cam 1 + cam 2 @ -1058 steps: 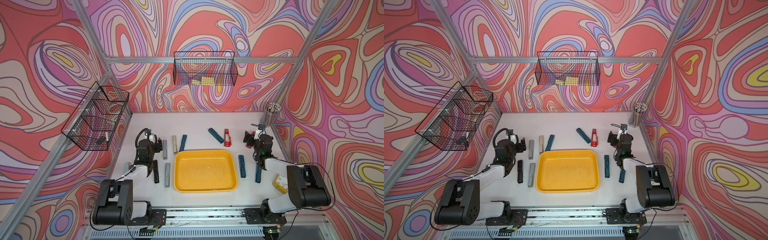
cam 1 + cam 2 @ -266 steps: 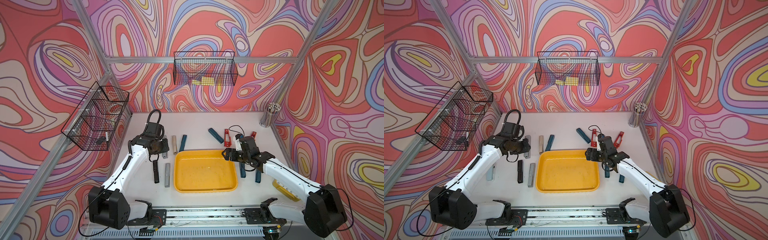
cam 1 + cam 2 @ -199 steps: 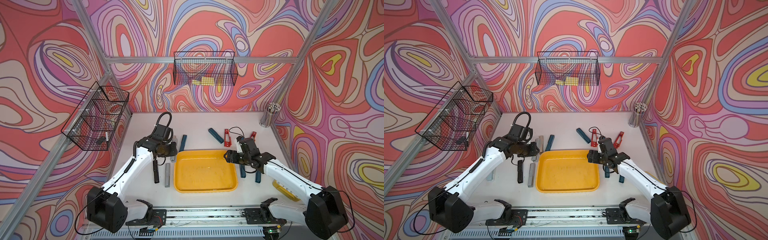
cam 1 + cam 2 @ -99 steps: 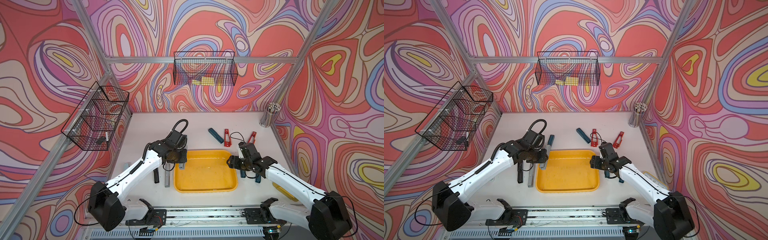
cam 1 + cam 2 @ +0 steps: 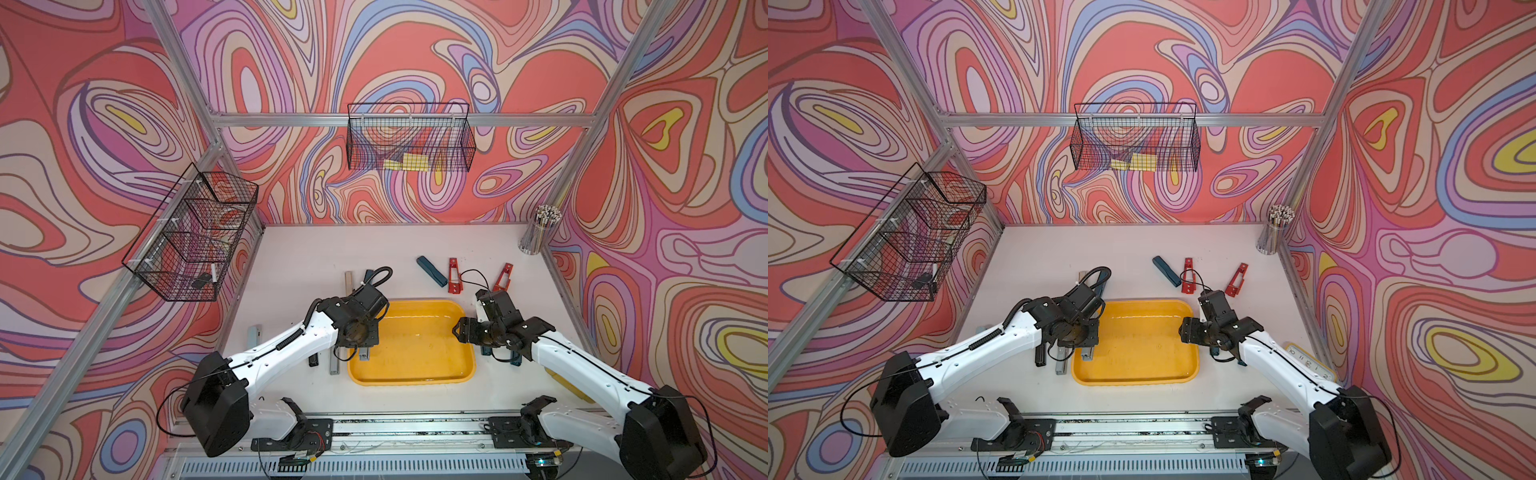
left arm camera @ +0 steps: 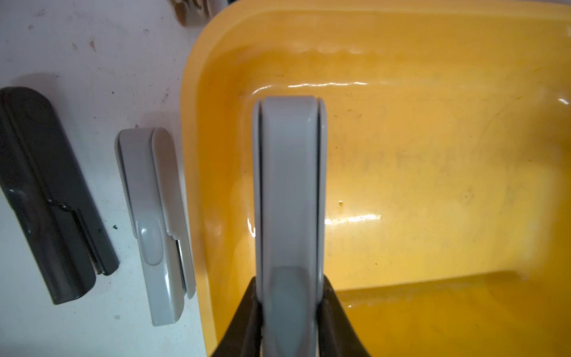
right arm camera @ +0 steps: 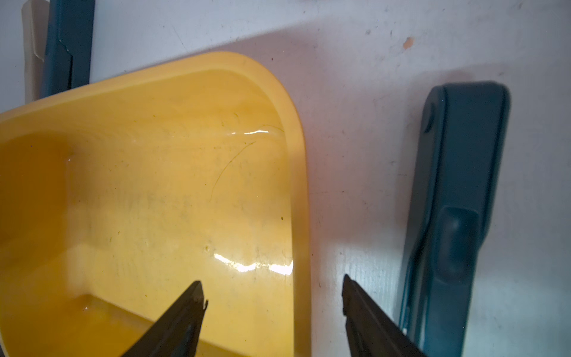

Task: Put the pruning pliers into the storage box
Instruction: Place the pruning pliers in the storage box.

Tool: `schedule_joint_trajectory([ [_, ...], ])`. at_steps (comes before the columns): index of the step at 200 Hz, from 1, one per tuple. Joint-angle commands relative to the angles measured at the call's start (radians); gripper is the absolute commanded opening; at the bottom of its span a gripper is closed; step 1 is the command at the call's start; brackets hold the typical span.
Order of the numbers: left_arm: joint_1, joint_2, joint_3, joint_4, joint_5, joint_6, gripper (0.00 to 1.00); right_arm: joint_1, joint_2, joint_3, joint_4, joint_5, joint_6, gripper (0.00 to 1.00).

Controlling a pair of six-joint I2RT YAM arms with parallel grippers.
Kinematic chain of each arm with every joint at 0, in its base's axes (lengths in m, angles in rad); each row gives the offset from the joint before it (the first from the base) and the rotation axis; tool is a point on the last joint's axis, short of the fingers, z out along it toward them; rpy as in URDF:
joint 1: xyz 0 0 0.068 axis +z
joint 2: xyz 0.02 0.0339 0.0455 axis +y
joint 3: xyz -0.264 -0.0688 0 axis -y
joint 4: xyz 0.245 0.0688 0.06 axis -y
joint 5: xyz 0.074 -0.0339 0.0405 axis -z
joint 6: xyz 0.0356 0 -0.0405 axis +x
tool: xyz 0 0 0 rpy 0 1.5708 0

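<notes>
Left wrist view: left gripper point(image 6: 289, 289) clamps stiff, slick, probably light grey pruning pliers point(image 6: 290, 185) mid-body over the nine-o'clock side of the storage box point(image 6: 191, 154); right gripper point(image 7: 272, 282) gapes empty at three o'clock.

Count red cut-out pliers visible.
2. One red cut-out bar lies beside the teal oblong bar, behind the yellow plastic tray; the second red bar farther right. Arms may hide more.

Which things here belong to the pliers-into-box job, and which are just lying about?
Job: yellow storage box, held grey pliers, loose grey pliers, black pliers, teal pliers, red pliers.
Lying about: wire baskets, cup of white-tipped sticks, yellow clock.
</notes>
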Motion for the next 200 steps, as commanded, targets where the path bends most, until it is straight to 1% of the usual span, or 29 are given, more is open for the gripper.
schedule_joint_trajectory([
  [1, -0.015, 0.000, -0.033, 0.061, -0.060, -0.073, 0.00, 0.006, 0.004, -0.010, 0.020, -0.022, -0.017, 0.75],
  [69, -0.025, 0.060, -0.040, 0.101, -0.112, -0.086, 0.00, 0.007, 0.019, -0.006, 0.026, -0.021, -0.025, 0.76],
  [163, -0.026, 0.133, -0.051, 0.127, -0.133, -0.069, 0.00, 0.006, 0.028, 0.000, 0.031, -0.020, -0.030, 0.78],
  [200, -0.026, 0.146, -0.077, 0.150, -0.136, -0.078, 0.00, 0.007, 0.030, 0.005, 0.032, -0.026, -0.034, 0.79],
])
